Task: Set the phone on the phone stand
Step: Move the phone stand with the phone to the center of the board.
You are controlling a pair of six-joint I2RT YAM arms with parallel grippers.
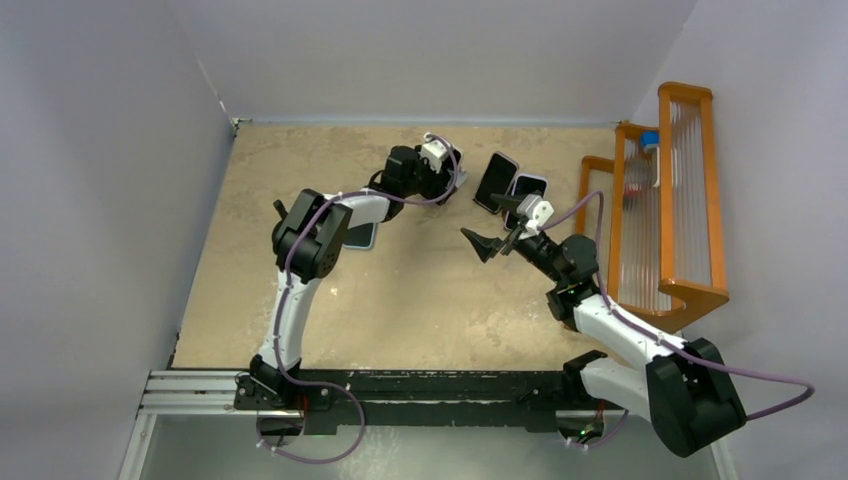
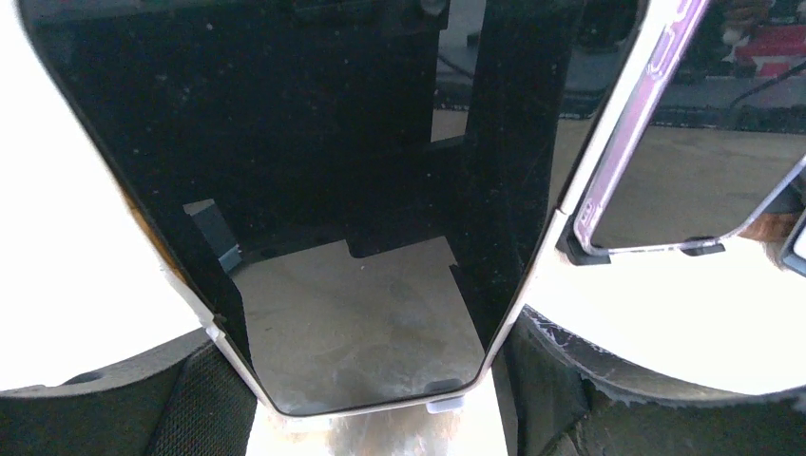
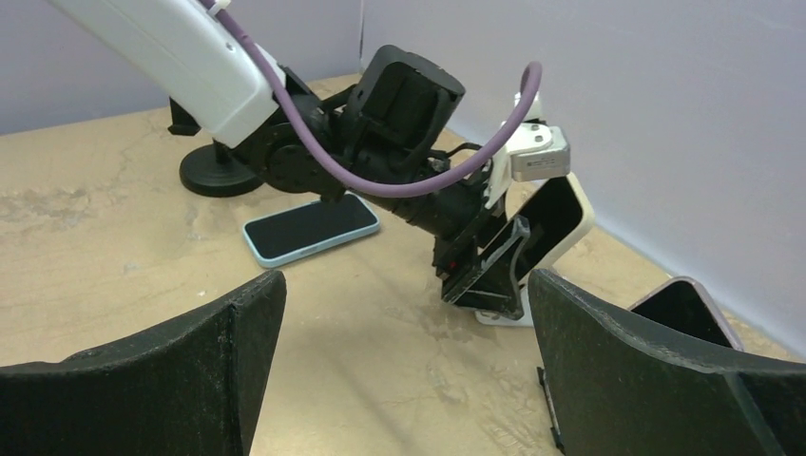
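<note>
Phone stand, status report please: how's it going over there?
Left tool shut on white phone, tilted at the stand. Right tool open, empty, mid-table. Blue phone flat nearby, not in the way.

On the sandy tabletop [image 1: 420,300] a blue-cased phone [image 3: 311,228] lies flat, to the left of the left jaws. The white phone stand [image 3: 499,315] sits directly below those jaws, a white-cased phone [image 3: 561,214] propped on it.

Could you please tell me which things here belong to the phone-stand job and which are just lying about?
Job: held phone, white stand, left gripper gripping it.
Lying about: blue-cased phone, dark phone, pale-cased phone, wooden rack, idle right gripper.
</note>
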